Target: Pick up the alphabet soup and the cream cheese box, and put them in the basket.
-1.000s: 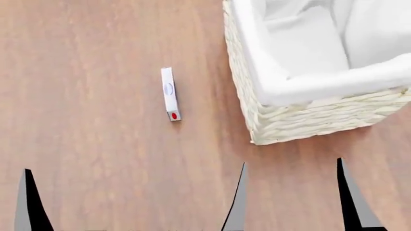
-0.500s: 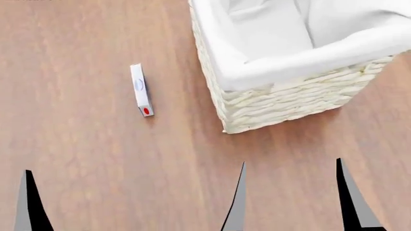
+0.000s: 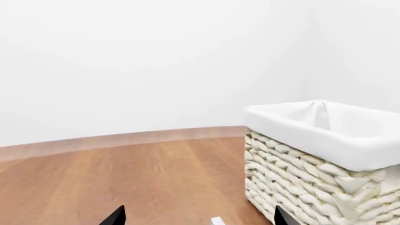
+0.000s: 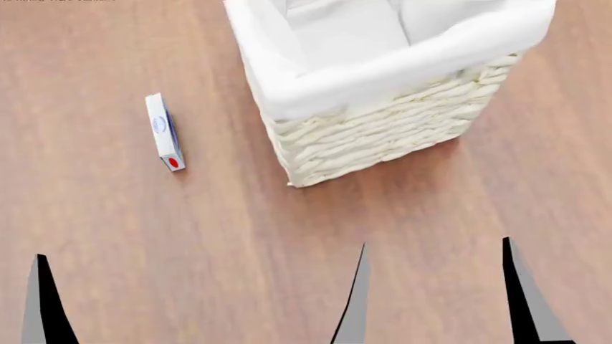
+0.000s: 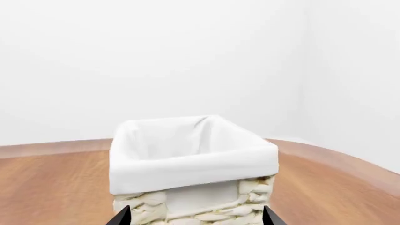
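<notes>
The cream cheese box (image 4: 165, 142), white with a blue oval and a red dot, lies on the wood surface left of the basket (image 4: 373, 136). Its tip shows in the left wrist view (image 3: 218, 221), ahead between the fingers of my left gripper (image 3: 198, 219), which is open and empty. The basket's wicker wall is just right of it there (image 3: 300, 187). My right gripper (image 5: 195, 218) is open and empty, facing the basket (image 5: 187, 164) head-on. Dark fingertips (image 4: 356, 301) show along the head view's bottom edge, well short of both things. The alphabet soup is out of view.
A brown wood surface (image 4: 143, 236) lies under everything. White walls (image 3: 156, 61) stand behind the curved far edge of the wood. The basket's white liner (image 4: 383, 64) folds over its rim, and nothing shows inside it.
In the head view the box and basket have slid steadily to the left, and the basket's near wall now shows more fully. The fingertips keep their places in the picture.
</notes>
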{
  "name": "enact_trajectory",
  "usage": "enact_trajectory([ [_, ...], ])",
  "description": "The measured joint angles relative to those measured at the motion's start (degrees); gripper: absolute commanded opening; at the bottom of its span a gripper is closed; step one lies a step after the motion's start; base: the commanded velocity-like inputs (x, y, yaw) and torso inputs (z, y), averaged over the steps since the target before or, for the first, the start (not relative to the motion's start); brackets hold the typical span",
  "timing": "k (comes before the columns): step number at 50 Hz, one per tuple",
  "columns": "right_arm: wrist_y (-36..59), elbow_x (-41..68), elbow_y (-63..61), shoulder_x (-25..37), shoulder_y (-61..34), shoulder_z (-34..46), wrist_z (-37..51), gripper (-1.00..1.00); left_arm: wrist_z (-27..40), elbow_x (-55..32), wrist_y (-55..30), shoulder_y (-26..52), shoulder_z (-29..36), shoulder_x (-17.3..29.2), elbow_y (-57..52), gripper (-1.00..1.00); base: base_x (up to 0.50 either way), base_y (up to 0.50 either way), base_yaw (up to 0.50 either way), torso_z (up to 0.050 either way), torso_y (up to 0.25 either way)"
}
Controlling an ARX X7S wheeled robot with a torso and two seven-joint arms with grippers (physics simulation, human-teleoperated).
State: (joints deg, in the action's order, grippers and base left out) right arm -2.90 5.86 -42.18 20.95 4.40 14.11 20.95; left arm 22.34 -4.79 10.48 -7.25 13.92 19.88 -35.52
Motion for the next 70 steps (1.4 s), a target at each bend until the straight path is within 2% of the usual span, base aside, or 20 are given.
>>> enact_trajectory([
  [18, 0.7, -0.4, -1.1, 0.5, 0.6, -0.1, 0.8, 1.00, 0.3, 0.1, 0.1, -0.1, 0.4, 0.3, -0.2, 1.00, 0.00, 0.00, -0.05, 0.000, 0.000],
  [36, 1.9, -0.5, -5.2, 1.6, 5.8, -0.4, 2.3, 1.00, 0.4, -0.4, 0.8, -0.1, 0.8, 0.5, 0.1, 1.00, 0.00, 0.00, 0.00, 0.000, 0.000],
  [70, 27.6, 12.9, -12.9, 2.5, 6.8, -2.6, 8.3, 1.00, 1.0, -1.4, 2.8, -0.6, 0.8, 0.9, 1.9, 1.00, 0.00, 0.00, 0.00, 0.000, 0.000],
])
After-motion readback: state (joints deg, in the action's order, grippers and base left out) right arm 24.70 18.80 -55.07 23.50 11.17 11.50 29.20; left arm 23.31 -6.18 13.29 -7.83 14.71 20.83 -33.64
